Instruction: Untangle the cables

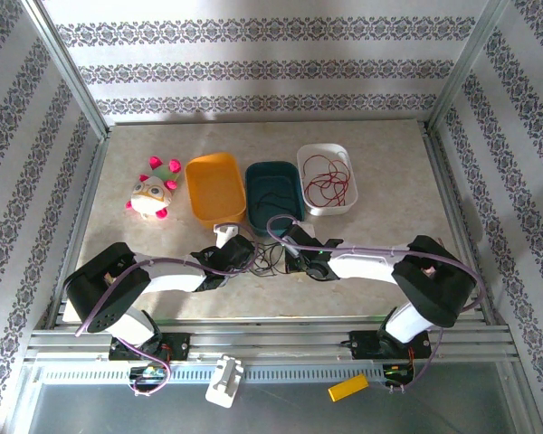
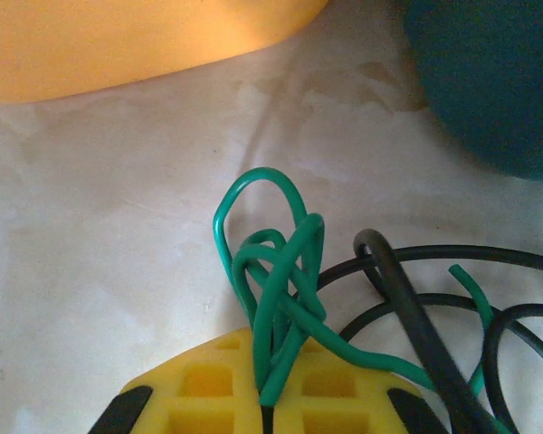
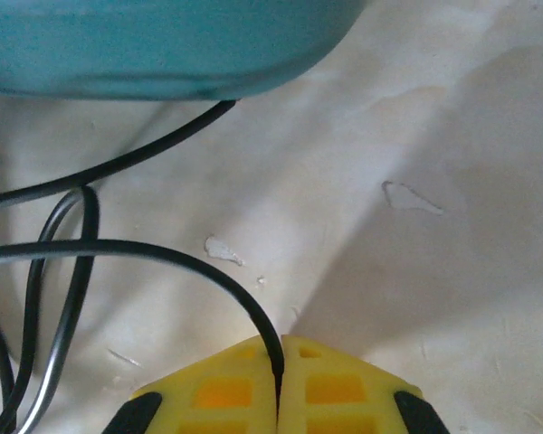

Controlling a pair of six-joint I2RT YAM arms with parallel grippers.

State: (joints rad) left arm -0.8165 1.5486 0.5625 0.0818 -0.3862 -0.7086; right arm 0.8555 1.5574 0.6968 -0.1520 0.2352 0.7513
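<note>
Cables [image 1: 268, 255] tangle just before the teal tray [image 1: 273, 192], both arms stretched low there: left gripper [image 2: 267, 396] clamped on the green cable [image 2: 285, 271], right gripper [image 3: 279, 366] on a black cable [image 3: 163, 252].

No words, numbers, labels or signs can be read anywhere here.

Knotted green cable [image 2: 285, 271] in tangled loops; black cables [image 2: 407, 307] looping beside, crossing it.
</note>
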